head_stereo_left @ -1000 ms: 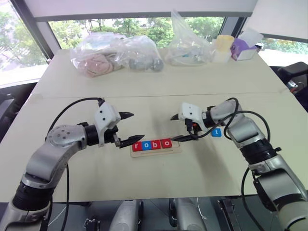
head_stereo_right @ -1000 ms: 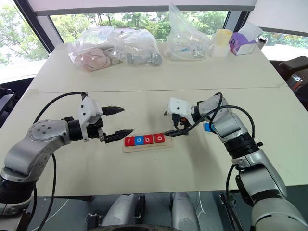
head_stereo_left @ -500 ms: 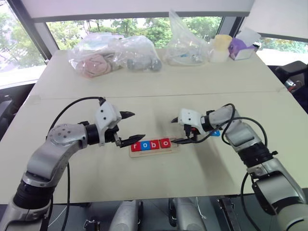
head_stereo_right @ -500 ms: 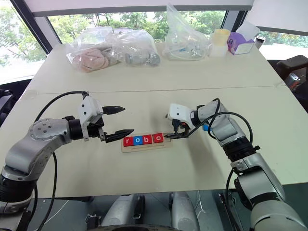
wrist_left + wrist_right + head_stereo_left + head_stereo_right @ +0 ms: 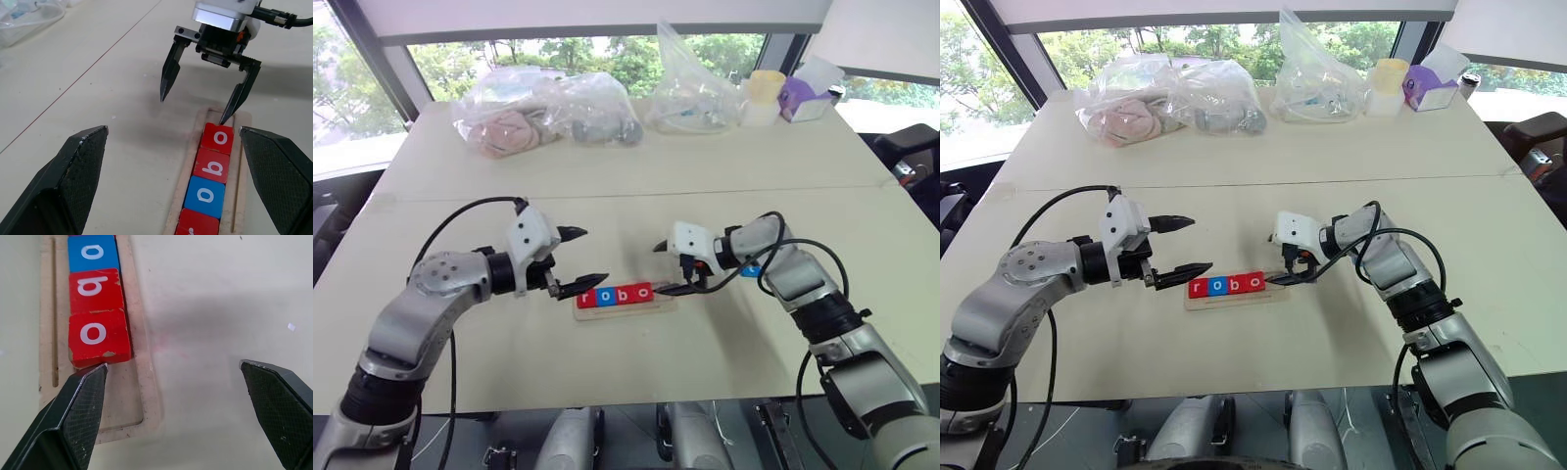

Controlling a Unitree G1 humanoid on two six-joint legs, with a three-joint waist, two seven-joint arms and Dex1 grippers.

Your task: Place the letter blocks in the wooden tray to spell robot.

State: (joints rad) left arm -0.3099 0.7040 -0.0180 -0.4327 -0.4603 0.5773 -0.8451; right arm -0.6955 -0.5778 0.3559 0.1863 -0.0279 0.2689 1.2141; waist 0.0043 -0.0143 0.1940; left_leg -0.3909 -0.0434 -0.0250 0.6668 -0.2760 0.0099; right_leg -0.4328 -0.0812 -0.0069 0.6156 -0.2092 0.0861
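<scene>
The wooden tray [image 5: 664,304] lies at the table's middle and holds a row of letter blocks: red r [image 5: 584,298], blue o [image 5: 604,296], red b [image 5: 624,294] and red o [image 5: 644,291]. A blue block [image 5: 753,271] peeks out from behind my right forearm. My right gripper [image 5: 660,269] is open at the tray's right end. Its lower fingertip [image 5: 95,374] sits over the empty groove, right at the last red o [image 5: 98,335]. My left gripper [image 5: 593,256] hangs open just above the tray's left end and holds nothing.
Clear plastic bags [image 5: 548,110] of items and another bag [image 5: 690,88] lie along the table's far side. A yellow cup [image 5: 767,93] and a purple box [image 5: 800,98] stand at the far right. A seam [image 5: 636,194] crosses the tabletop behind the grippers.
The tray with its blocks now sits slightly further left, and the right gripper has edged left with it at the tray's right end. The left gripper has kept still.
</scene>
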